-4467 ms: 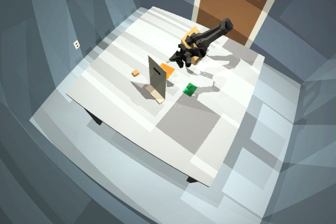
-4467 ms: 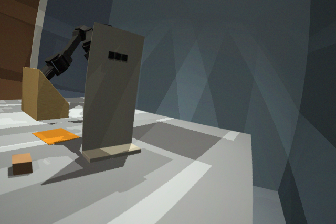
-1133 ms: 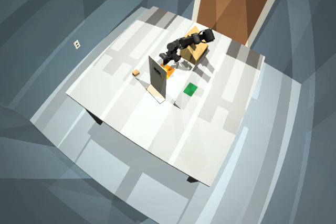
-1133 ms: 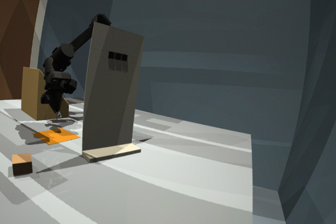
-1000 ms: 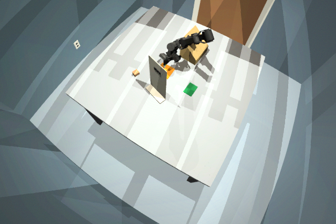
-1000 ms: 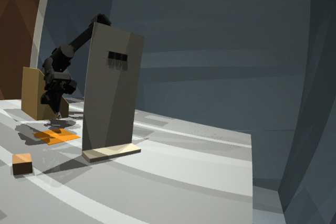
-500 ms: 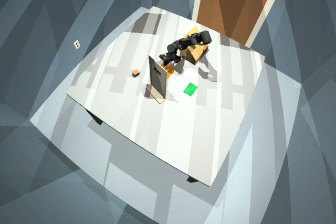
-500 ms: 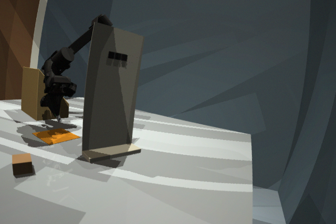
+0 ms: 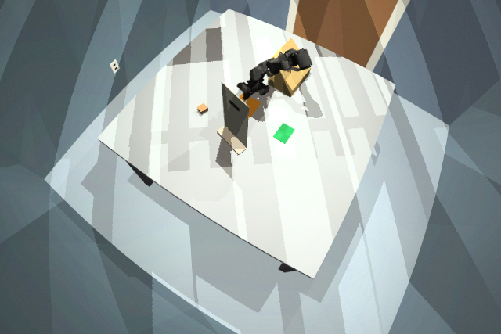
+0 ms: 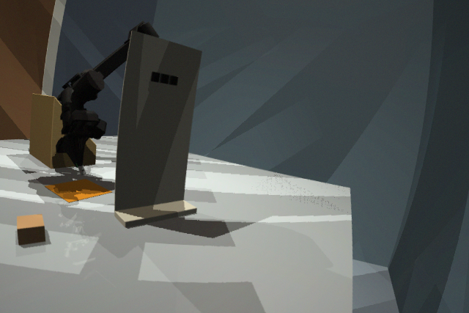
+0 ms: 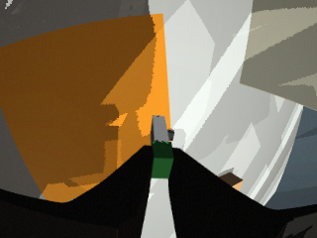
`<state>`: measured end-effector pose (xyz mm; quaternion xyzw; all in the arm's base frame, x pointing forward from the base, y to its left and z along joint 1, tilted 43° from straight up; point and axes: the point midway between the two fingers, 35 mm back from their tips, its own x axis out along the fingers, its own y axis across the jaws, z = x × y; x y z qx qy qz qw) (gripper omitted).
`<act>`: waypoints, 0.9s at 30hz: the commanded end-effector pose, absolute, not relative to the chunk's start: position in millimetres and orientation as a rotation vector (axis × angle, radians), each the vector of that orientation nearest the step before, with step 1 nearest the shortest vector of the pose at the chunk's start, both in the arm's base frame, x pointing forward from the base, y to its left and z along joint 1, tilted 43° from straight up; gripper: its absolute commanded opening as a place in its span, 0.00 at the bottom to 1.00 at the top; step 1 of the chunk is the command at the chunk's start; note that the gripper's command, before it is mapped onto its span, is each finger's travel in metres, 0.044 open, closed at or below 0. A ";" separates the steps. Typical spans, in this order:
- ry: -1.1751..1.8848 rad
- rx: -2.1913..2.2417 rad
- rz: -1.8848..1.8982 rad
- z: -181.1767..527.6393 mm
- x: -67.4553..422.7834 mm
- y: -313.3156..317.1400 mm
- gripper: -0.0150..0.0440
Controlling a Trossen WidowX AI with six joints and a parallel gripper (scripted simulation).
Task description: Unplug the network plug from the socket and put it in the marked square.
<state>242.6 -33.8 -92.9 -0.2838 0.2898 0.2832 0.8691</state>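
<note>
My gripper is shut on the small grey network plug, which sticks out past the fingertips with a green part between them. It hangs low, just above the table, at the edge of an orange marked square. The plug is out of the socket. The dark upright panel stands beside the square on a pale base, and its row of sockets shows dark and empty.
A green square lies on the table to the right of the panel. A small brown block sits on the panel's far side. A tan box stands at the arm's base.
</note>
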 end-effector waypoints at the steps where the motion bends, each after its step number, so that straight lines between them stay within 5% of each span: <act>1: 0.610 -0.591 0.589 -94.9 243.2 -32.8 0.25; 27: 0.610 -0.591 0.589 -107.0 245.9 -21.3 0.25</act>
